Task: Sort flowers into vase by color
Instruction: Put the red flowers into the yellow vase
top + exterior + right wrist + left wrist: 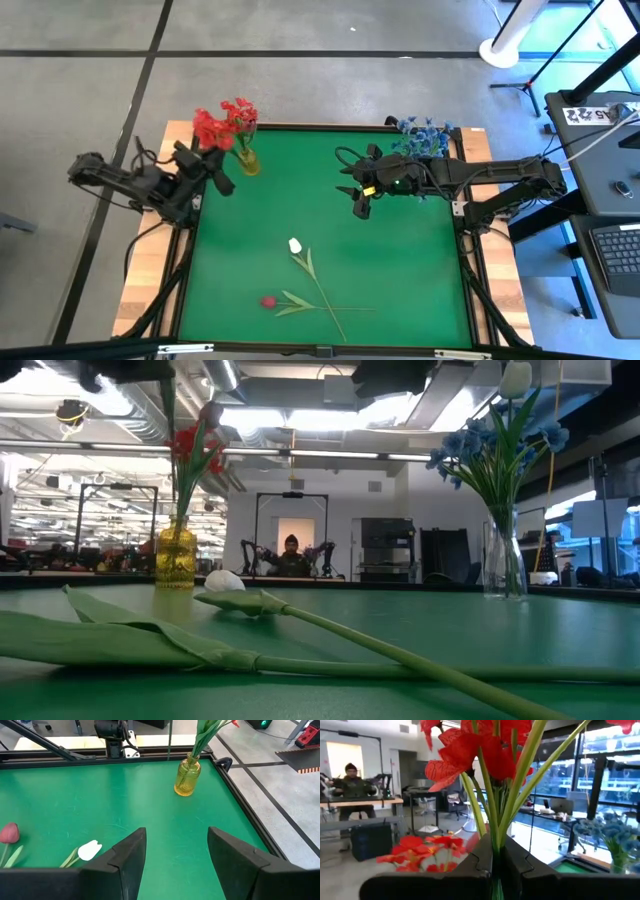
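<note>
From above, our left pincer (208,160) sits at the green surface's (400,260) far-left corner, just beside the yellow glass vase (247,161), gripping a red-flowered stem (210,128). Our right pincer (360,198) hovers released, with the clear vase of blue flowers (425,135) behind it and the white tulip bud (295,245) and dark red bud (268,301) lying ahead of it.

At surface level, the tulip's stem (400,650) lies flat, running diagonally.

The left wrist view shows the fingers (475,860) clenched on upright green stems, blooms overhead.

The right wrist view confirms spread fingers (127,852). We judge we should keep the stem vertical over the vase mouth before letting go.
</note>
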You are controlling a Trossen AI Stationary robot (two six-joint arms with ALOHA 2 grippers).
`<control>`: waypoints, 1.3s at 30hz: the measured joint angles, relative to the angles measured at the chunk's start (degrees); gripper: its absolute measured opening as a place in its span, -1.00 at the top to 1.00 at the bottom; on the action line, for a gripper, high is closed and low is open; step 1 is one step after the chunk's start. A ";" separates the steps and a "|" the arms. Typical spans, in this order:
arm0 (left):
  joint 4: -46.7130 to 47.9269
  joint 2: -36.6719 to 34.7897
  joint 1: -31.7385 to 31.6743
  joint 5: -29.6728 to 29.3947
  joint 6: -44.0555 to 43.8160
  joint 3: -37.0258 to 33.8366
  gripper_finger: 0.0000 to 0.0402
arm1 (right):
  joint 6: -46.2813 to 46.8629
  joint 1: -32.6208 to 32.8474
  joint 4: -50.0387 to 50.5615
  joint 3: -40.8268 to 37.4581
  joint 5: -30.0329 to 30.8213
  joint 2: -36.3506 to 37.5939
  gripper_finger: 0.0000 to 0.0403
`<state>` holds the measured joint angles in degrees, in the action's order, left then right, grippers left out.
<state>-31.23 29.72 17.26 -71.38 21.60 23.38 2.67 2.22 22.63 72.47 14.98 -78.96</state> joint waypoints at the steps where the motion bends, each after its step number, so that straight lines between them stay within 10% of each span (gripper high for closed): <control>1: -0.03 -0.66 -0.19 -0.02 0.76 0.00 0.97 | 0.03 0.00 0.00 0.00 0.00 0.00 -0.04; 39: 13.59 -1.11 -34.62 25.96 -16.36 -5.53 0.96 | -0.14 0.00 -0.17 0.00 -0.02 0.00 -0.04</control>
<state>-17.64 28.61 -17.37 -45.41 5.25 17.85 2.52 2.22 22.46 72.47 14.96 -78.96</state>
